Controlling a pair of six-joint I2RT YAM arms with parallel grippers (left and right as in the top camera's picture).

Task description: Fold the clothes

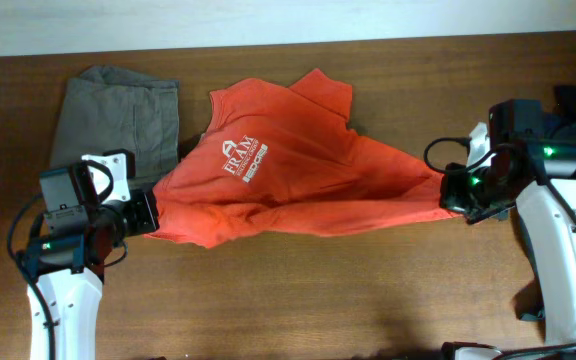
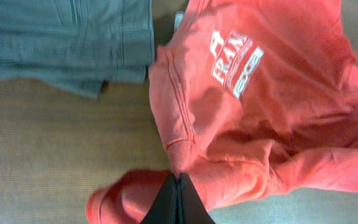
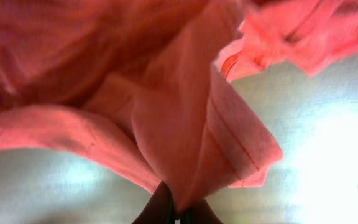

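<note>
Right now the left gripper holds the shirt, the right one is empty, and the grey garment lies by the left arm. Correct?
No: the right gripper is shut on the shirt too, as the right wrist view shows. The left gripper holds the shirt, and the grey garment lies by the left arm.

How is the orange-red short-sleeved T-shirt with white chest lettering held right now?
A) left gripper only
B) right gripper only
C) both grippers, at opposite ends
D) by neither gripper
C: the left gripper and the right gripper each pinch an end of the orange-red T-shirt, which stretches between them.
</note>
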